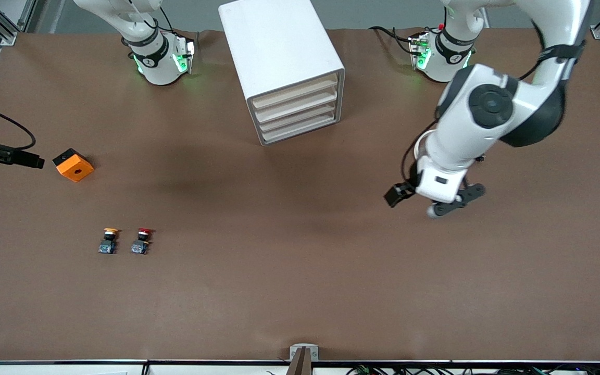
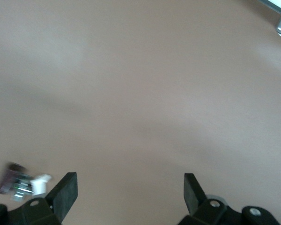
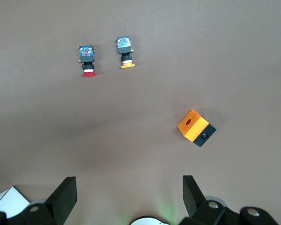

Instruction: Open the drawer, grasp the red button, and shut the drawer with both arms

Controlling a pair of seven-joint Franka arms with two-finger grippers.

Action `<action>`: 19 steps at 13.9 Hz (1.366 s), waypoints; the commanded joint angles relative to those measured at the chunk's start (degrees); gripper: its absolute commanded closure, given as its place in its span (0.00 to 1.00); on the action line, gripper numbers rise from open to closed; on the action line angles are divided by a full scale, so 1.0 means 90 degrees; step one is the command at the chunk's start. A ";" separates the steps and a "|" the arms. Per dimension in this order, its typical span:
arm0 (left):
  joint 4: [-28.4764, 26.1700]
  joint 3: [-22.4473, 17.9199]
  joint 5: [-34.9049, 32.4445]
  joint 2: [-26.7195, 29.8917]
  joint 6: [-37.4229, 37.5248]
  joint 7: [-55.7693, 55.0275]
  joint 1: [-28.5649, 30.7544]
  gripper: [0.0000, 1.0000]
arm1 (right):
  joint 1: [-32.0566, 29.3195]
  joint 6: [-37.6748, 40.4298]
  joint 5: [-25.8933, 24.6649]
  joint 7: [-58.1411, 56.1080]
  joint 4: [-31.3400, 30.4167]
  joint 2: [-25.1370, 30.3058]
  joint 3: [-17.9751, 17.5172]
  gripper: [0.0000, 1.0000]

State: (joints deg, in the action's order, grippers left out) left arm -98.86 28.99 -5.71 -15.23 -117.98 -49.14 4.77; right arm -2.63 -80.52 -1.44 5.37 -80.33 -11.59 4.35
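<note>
Left hand [image 1: 443,200] — fingers wide, empty, over bare worktop [image 1: 300,271] — should approach the closed drawer [image 1: 296,95] squarely; right hand [image 3: 129,194] waits, spread and empty.

Front camera high, facing robots — wrist cameras look down.

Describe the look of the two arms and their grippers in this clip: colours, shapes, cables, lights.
Both arms are glossy white jointed robot arms with black joint rings; the left arm has a round black cap on its elbow. Black cables and green lights sit at both bases. The left gripper and right gripper are black, each with two flat wedge-shaped jaws.
</note>
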 commanded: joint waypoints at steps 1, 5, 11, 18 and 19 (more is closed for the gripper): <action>-0.0090 0.0100 -0.0088 0.0480 0.0558 0.0885 0.0562 0.00 | -0.0185 0.0021 0.0004 0.0038 -0.0059 0.0301 0.0005 0.00; -0.0090 0.0109 0.0204 0.0901 0.1057 0.2108 0.1237 0.00 | -0.0195 0.0215 -0.0006 0.0106 -0.0049 0.0429 0.0015 0.00; -0.0080 -0.0443 0.0800 0.1613 0.1809 0.4138 0.1767 0.00 | -0.0342 0.0811 0.0219 0.0116 -0.0107 0.1015 -0.0005 0.00; -0.0363 -0.4048 0.1025 0.2278 0.2298 0.5566 -0.0967 0.00 | -0.0293 0.0890 0.0287 0.0106 -0.0166 0.1210 -0.0005 0.00; -0.0489 -0.4186 0.1025 0.2356 0.2298 0.5674 -0.1027 0.00 | -0.0293 0.0880 0.0287 0.0106 -0.0176 0.1220 -0.0005 0.00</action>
State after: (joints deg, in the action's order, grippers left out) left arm -100.14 -5.31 2.61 3.12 -97.46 -0.54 -2.10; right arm -5.29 -72.10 0.43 5.68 -80.62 -2.05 4.49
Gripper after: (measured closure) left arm 0.000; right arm 0.000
